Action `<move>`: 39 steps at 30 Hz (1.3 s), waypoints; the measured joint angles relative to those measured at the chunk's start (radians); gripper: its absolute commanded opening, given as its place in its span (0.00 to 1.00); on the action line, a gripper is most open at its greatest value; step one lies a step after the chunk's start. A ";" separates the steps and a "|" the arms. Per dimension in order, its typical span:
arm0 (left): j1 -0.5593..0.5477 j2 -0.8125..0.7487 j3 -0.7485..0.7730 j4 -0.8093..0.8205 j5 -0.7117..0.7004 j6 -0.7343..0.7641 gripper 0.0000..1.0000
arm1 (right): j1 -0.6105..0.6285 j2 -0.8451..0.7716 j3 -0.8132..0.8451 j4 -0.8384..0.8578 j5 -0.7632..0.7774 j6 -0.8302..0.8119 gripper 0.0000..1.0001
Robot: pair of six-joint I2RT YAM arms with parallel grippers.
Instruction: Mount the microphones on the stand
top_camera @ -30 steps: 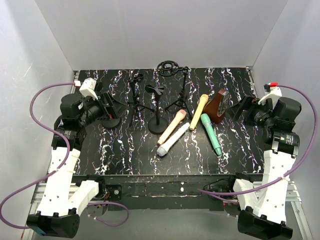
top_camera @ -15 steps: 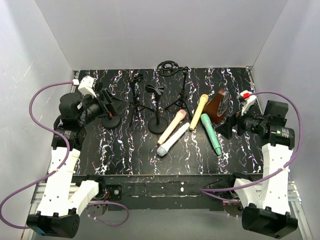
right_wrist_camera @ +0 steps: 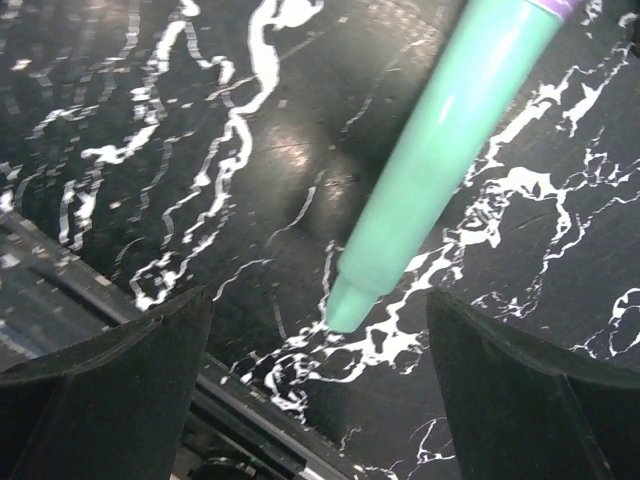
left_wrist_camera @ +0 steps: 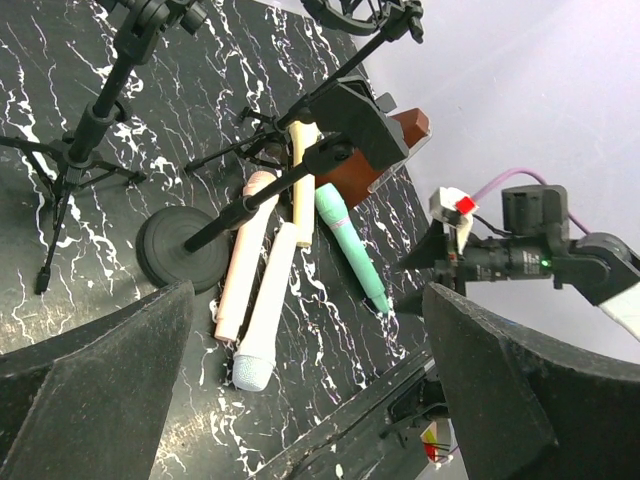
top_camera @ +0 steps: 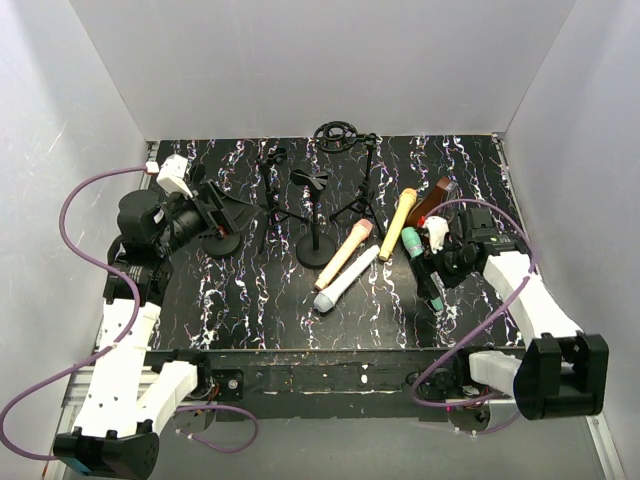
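Observation:
Four microphones lie on the black marbled table: peach-pink, white, yellow and mint green. My right gripper is open and low over the mint green one's tail half. In the right wrist view the mint green microphone ends between my spread fingers, and the gripper holds nothing. My left gripper is open and empty at the left, near the stands. The left wrist view shows its gripper open, with the mint green, pink and white microphones beyond it.
A round-base stand with a clip stands in the middle. Two tripod stands stand behind it. Another round base sits by my left gripper, and a shock mount is at the back. A brown wedge stands beside the yellow microphone.
My right arm has swung in from the right edge and come down over the mint green microphone's tail. The left arm has barely moved.

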 measured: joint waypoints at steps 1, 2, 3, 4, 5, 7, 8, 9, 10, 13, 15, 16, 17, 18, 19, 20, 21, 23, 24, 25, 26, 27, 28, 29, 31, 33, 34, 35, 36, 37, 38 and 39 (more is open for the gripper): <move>0.000 -0.003 -0.005 0.001 0.000 0.000 0.98 | 0.006 0.020 -0.006 0.020 0.020 0.008 0.89; 0.000 -0.007 -0.009 0.001 0.001 -0.002 0.98 | 0.012 0.047 -0.012 0.047 0.043 0.016 0.88; 0.000 -0.008 -0.012 0.001 0.002 -0.003 0.98 | 0.016 0.077 -0.016 0.074 0.065 0.025 0.87; 0.000 -0.008 -0.015 0.003 0.003 -0.004 0.98 | 0.020 0.116 -0.018 0.101 0.089 0.035 0.84; 0.000 -0.008 -0.018 0.003 0.003 -0.004 0.98 | 0.022 0.144 -0.018 0.121 0.105 0.042 0.83; 0.000 -0.008 -0.022 0.003 0.004 -0.006 0.98 | 0.023 0.209 -0.018 0.166 0.134 0.059 0.79; 0.000 -0.008 -0.023 0.003 0.004 -0.006 0.98 | 0.023 0.239 -0.018 0.184 0.142 0.066 0.77; 0.000 -0.008 -0.024 0.003 0.004 -0.006 0.98 | 0.023 0.264 -0.018 0.199 0.150 0.073 0.75; 0.000 -0.008 -0.024 0.003 0.005 -0.006 0.98 | 0.024 0.286 -0.018 0.213 0.154 0.084 0.73; 0.000 -0.009 -0.025 0.003 0.006 -0.006 0.98 | 0.024 0.334 -0.017 0.239 0.160 0.103 0.65; 0.000 -0.009 -0.025 0.003 0.009 -0.006 0.98 | 0.025 0.353 -0.010 0.250 0.166 0.115 0.59; 0.000 -0.009 -0.026 0.003 0.011 -0.006 0.98 | 0.025 0.359 -0.008 0.257 0.169 0.117 0.56; 0.000 -0.009 -0.026 0.003 0.012 -0.006 0.98 | 0.026 0.364 -0.004 0.258 0.172 0.119 0.52; 0.000 -0.009 -0.027 0.003 0.012 -0.006 0.98 | 0.026 0.367 -0.002 0.259 0.174 0.121 0.44; 0.000 -0.009 -0.027 0.003 0.013 -0.006 0.98 | 0.026 0.370 0.000 0.260 0.176 0.121 0.36; 0.000 -0.009 -0.027 0.004 0.015 -0.007 0.98 | 0.026 0.372 0.001 0.260 0.179 0.123 0.30; 0.000 -0.010 -0.028 0.006 0.017 -0.007 0.98 | 0.025 0.373 0.002 0.257 0.180 0.129 0.26; 0.000 -0.010 -0.028 0.011 0.021 -0.009 0.98 | 0.024 0.373 0.002 0.254 0.179 0.129 0.17; -0.001 -0.010 -0.028 0.014 0.024 -0.011 0.98 | 0.023 0.371 0.002 0.254 0.178 0.126 0.13; -0.005 -0.010 -0.028 0.017 0.028 -0.014 0.98 | 0.021 0.367 0.002 0.250 0.179 0.119 0.11; -0.007 -0.010 -0.028 0.021 0.034 -0.019 0.98 | 0.019 0.359 0.002 0.241 0.178 0.116 0.09; -0.009 -0.009 -0.028 0.024 0.040 -0.023 0.98 | 0.016 0.344 0.002 0.228 0.176 0.112 0.07; -0.013 -0.008 -0.028 0.029 0.049 -0.029 0.98 | 0.012 0.322 0.002 0.214 0.171 0.108 0.07; -0.017 -0.006 -0.028 0.037 0.058 -0.037 0.98 | 0.006 0.293 0.002 0.196 0.162 0.103 0.06; -0.024 0.002 -0.027 0.061 0.081 -0.059 0.98 | -0.015 0.211 0.012 0.143 0.130 0.087 0.04; -0.029 0.017 -0.020 0.085 0.105 -0.084 0.98 | -0.034 0.143 0.037 0.095 0.098 0.078 0.03; -0.032 0.027 -0.014 0.098 0.115 -0.097 0.98 | -0.041 0.108 0.055 0.069 0.079 0.071 0.02; -0.033 0.036 -0.008 0.106 0.125 -0.109 0.98 | -0.049 0.077 0.076 0.043 0.059 0.063 0.02; -0.035 0.049 0.002 0.117 0.137 -0.126 0.98 | -0.056 0.048 0.098 0.019 0.037 0.058 0.01; -0.040 0.064 0.013 0.129 0.150 -0.141 0.98 | -0.060 0.023 0.121 -0.004 0.013 0.051 0.01; -0.045 0.080 0.027 0.140 0.159 -0.156 0.98 | -0.061 0.000 0.141 -0.026 -0.013 0.045 0.01; -0.052 0.097 0.041 0.152 0.164 -0.172 0.98 | -0.063 -0.021 0.160 -0.047 -0.042 0.038 0.01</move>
